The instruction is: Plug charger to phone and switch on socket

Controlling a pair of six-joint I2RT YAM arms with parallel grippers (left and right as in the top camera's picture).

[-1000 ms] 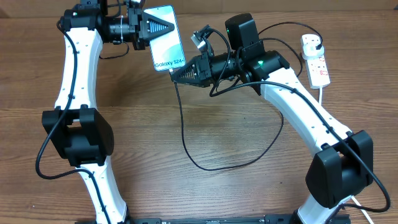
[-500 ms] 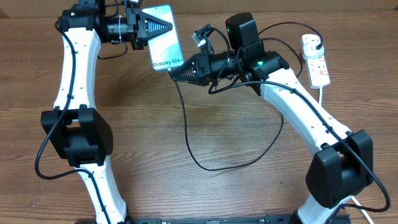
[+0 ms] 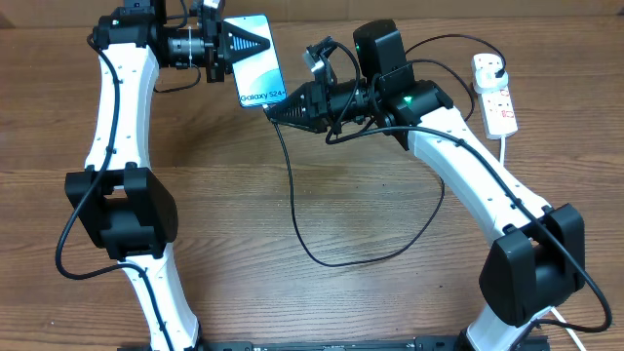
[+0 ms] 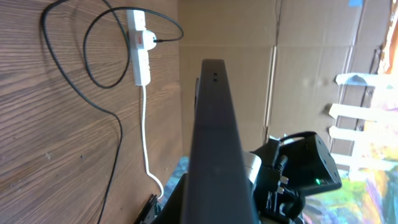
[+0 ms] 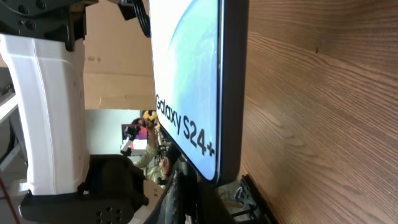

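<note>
My left gripper [image 3: 249,44] is shut on the phone [image 3: 261,73] and holds it flat above the back of the table, its "Galaxy S24+" screen facing up in the overhead view. My right gripper [image 3: 273,110] is shut on the connector end of the black charger [image 3: 292,214], right at the phone's lower edge. The connector tip itself is hidden. In the right wrist view the phone [image 5: 186,87] fills the frame just above my fingers [image 5: 211,199]. The left wrist view shows the phone's dark edge [image 4: 214,124]. The white socket [image 3: 499,102] lies at the far right with a white plug [image 3: 490,66] in it.
The charger cable loops across the middle of the wooden table [image 3: 370,302] and back to the socket. The socket's white lead [image 3: 503,146] runs toward the front. The socket also shows in the left wrist view [image 4: 142,56]. A cardboard wall stands behind the table.
The phone has shifted slightly left with my left gripper. My right gripper has moved a little up, closer to the phone's lower edge.
</note>
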